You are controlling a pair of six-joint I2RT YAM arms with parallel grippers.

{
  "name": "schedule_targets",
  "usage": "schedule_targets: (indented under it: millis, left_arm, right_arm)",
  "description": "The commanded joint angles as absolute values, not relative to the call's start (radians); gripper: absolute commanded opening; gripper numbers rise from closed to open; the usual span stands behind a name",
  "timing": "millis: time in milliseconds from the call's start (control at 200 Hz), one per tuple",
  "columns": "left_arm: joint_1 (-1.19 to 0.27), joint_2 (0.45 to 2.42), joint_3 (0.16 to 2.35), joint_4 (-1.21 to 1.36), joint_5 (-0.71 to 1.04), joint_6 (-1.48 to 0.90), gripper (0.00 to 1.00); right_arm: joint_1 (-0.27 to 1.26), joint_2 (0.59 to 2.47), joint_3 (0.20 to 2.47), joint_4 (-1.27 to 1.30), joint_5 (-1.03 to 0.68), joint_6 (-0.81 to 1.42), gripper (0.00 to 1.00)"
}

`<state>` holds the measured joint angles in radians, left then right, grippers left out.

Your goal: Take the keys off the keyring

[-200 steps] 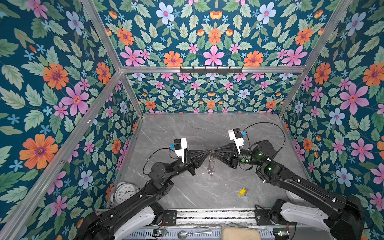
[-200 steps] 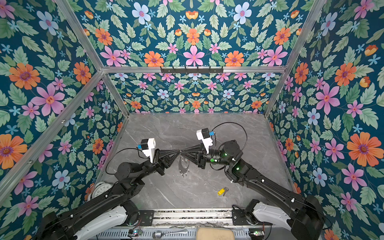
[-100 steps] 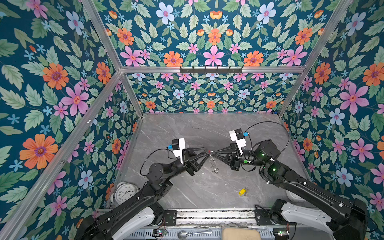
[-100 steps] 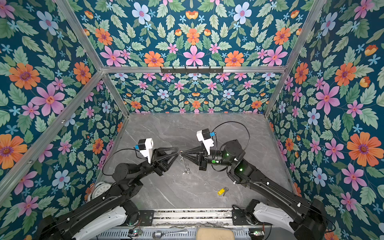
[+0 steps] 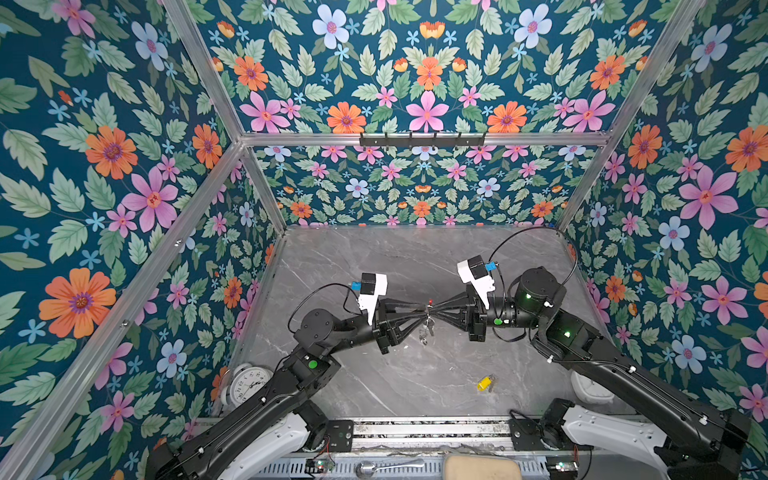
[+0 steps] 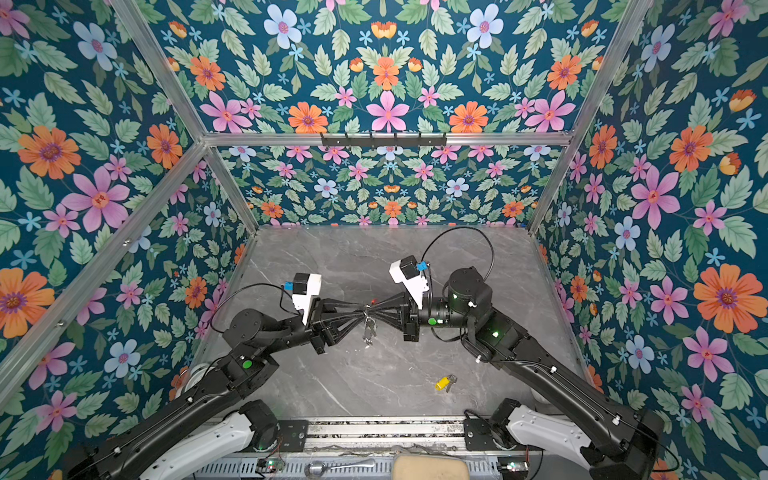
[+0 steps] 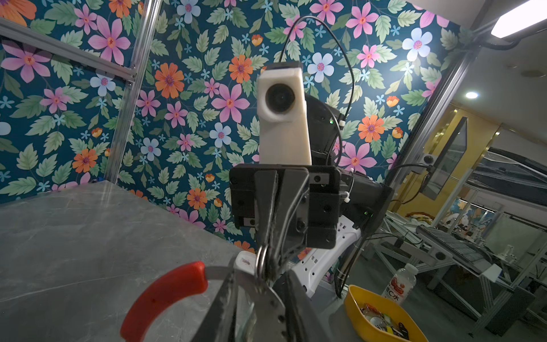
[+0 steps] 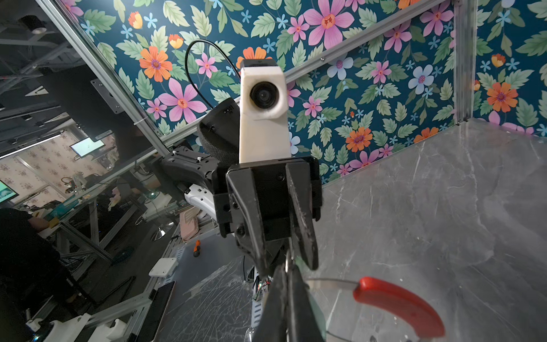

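Both grippers meet tip to tip above the middle of the marble table. My right gripper (image 5: 435, 309) (image 8: 288, 274) is shut on the thin grey keyring (image 8: 328, 282), whose red sleeve (image 7: 165, 296) (image 8: 396, 302) (image 5: 430, 301) curves away from the jaws. A silver key (image 7: 266, 305) with a pale tag (image 7: 245, 263) hangs on a split ring (image 7: 261, 260). It sits between the fingers of my left gripper (image 5: 424, 309) (image 7: 260, 277), which is part open. Key parts dangle below the tips (image 6: 368, 330). The other of the keys, yellow-tagged (image 5: 484, 382) (image 6: 444, 382), lies loose on the table near the front right.
A white alarm clock (image 5: 247, 384) stands at the front left corner, behind my left arm. A white object (image 5: 590, 388) sits by the right wall. A spoon (image 5: 386, 467) and a beige pad (image 5: 482, 469) lie on the front rail. Floral walls enclose three sides.
My left gripper opened part way and stayed by the ring. My right gripper closed fully on the ring and stayed in place.
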<state>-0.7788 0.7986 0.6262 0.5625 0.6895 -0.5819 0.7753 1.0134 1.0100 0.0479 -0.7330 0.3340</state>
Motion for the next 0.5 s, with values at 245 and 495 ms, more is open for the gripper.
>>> schedule_targets:
  millis: [245,495]
  left_arm:
    - [-0.777,0.828,0.646,0.568,0.776,-0.574,0.25]
    - [-0.750,0.786,0.645,0.516,0.761,-0.550,0.31]
  right_arm:
    - [0.776,1.023,1.035,0.017,-0.754,0.297,0.00]
    - [0.775,0.985,1.033,-0.012,-0.746,0.278,0.00]
